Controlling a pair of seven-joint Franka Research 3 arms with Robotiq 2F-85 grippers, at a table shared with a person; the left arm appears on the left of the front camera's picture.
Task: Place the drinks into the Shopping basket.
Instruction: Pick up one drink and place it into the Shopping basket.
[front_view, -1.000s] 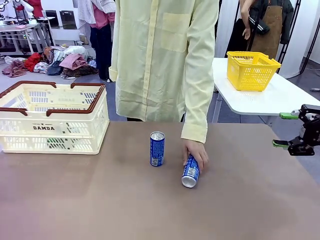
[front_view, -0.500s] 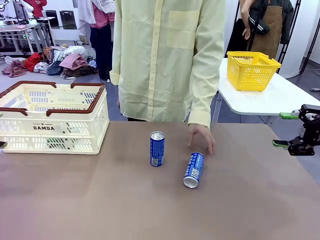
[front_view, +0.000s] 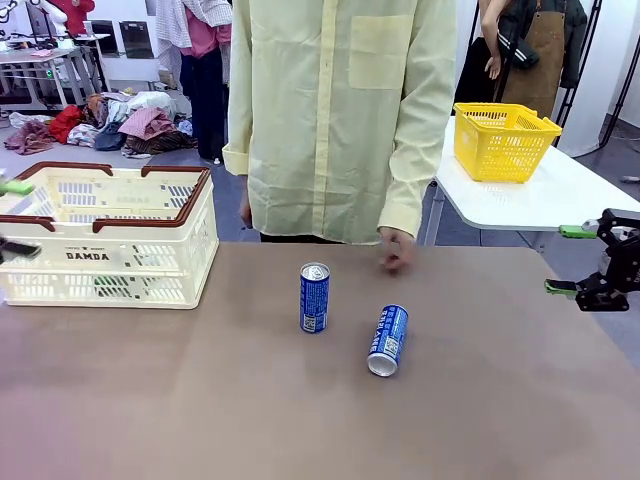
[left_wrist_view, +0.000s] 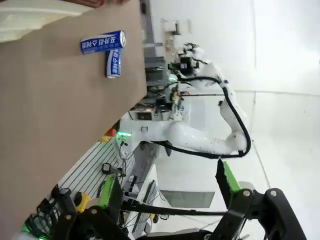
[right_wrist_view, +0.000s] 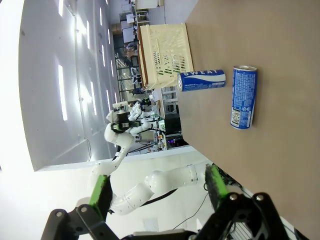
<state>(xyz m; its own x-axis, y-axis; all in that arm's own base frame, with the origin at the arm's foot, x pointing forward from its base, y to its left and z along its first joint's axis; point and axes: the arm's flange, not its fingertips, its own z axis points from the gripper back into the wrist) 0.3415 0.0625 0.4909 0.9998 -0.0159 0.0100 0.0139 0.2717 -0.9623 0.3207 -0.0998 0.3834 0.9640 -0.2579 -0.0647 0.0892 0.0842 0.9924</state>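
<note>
Two blue drinks cans with white print are on the brown table. One stands upright (front_view: 314, 297) (left_wrist_view: 102, 42) (right_wrist_view: 201, 80); the other lies on its side (front_view: 387, 340) (left_wrist_view: 113, 64) (right_wrist_view: 243, 97) just to its right. The cream Shopping basket (front_view: 100, 235) (right_wrist_view: 165, 55) with brown handles sits at the table's far left. My left gripper (front_view: 12, 218) (left_wrist_view: 167, 190) is open at the left edge, in front of the basket. My right gripper (front_view: 575, 260) (right_wrist_view: 157, 192) is open beyond the table's right edge, far from the cans. Neither holds anything.
A person in a pale yellow shirt stands at the far side, one hand (front_view: 395, 248) at the table's far edge behind the cans. A yellow mesh basket (front_view: 503, 140) sits on a white table at the back right.
The person's hand let go of the lying can and drew back to the far edge. My left gripper has come into the front view at the left edge. The right arm has not moved.
</note>
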